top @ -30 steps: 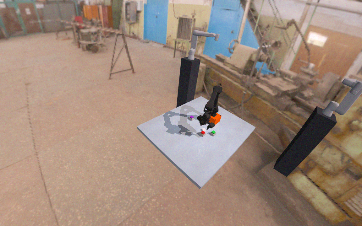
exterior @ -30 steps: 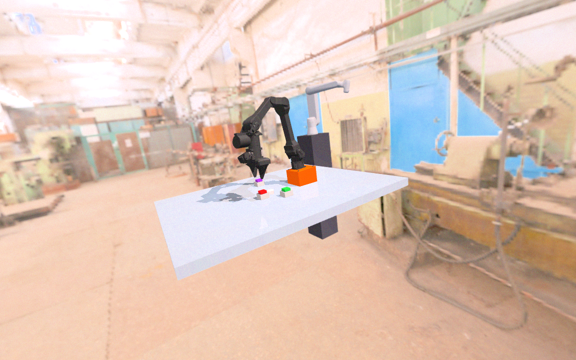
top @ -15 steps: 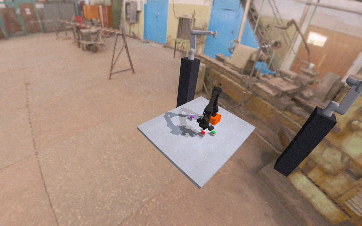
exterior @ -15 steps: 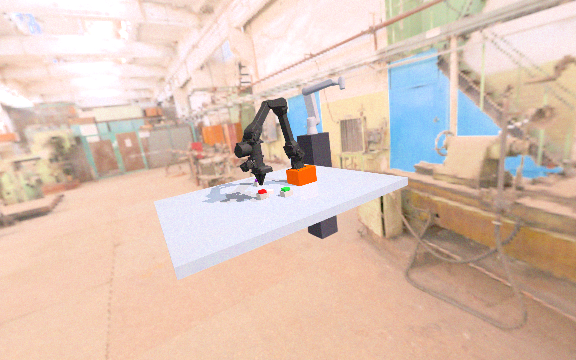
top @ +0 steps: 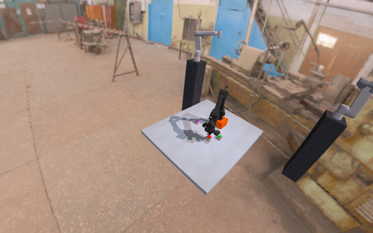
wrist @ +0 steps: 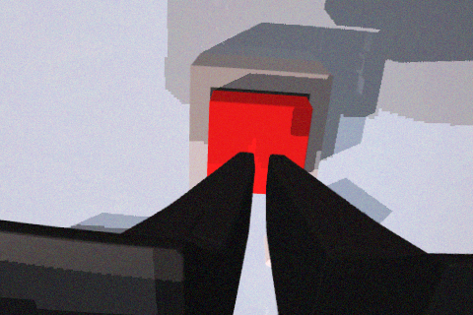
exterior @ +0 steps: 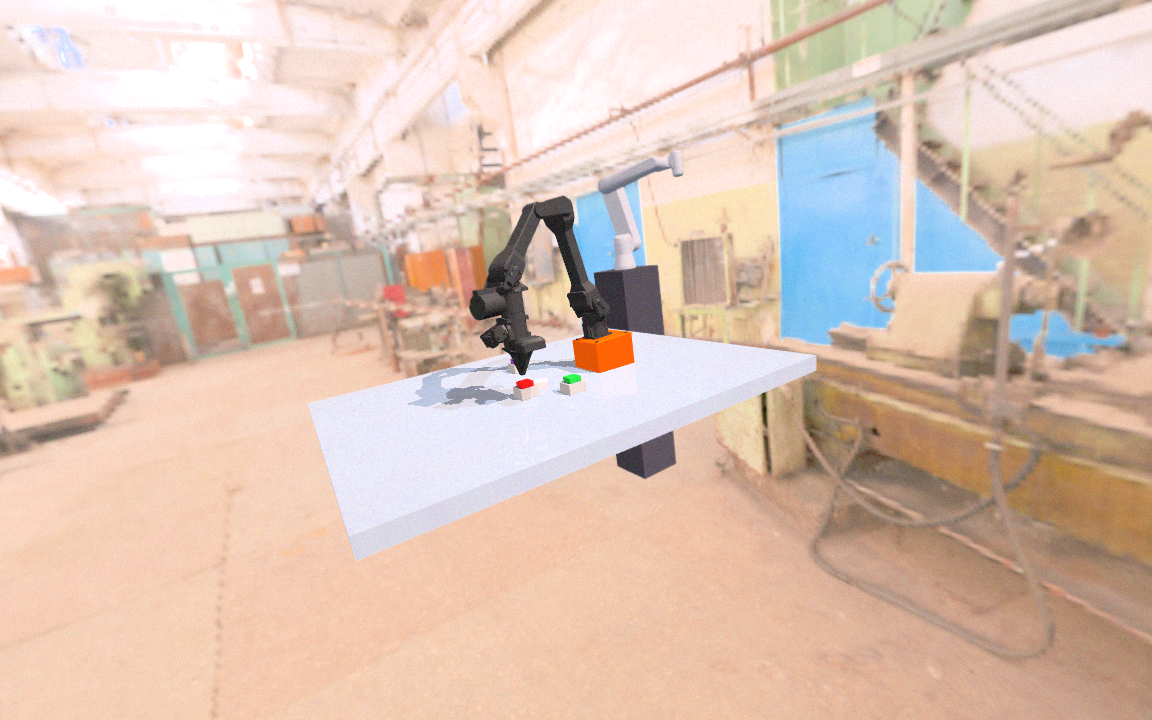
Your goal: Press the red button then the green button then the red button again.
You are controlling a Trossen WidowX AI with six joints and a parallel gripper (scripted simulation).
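Note:
The red button (top: 209, 136) (exterior: 524, 384) (wrist: 258, 123) sits in its pale square housing on the table. My gripper (exterior: 523, 372) (wrist: 259, 168) is shut with nothing between its fingers, a thin gap showing at the tips. The fingertips point down just above the red button and cover its near part in the wrist view. The red cap stands raised in its housing. The green button (top: 219, 136) (exterior: 572, 378) stands on its own pale housing beside the red one, with its cap raised. It is outside the wrist view.
A white block (exterior: 541, 383) lies close behind the red button, mostly hidden by the fingers in the wrist view. A purple button (top: 197, 120) stands farther off on the table (top: 202, 173) (exterior: 401, 483). The arm's orange base (top: 222, 123) (exterior: 604, 351) is behind the buttons.

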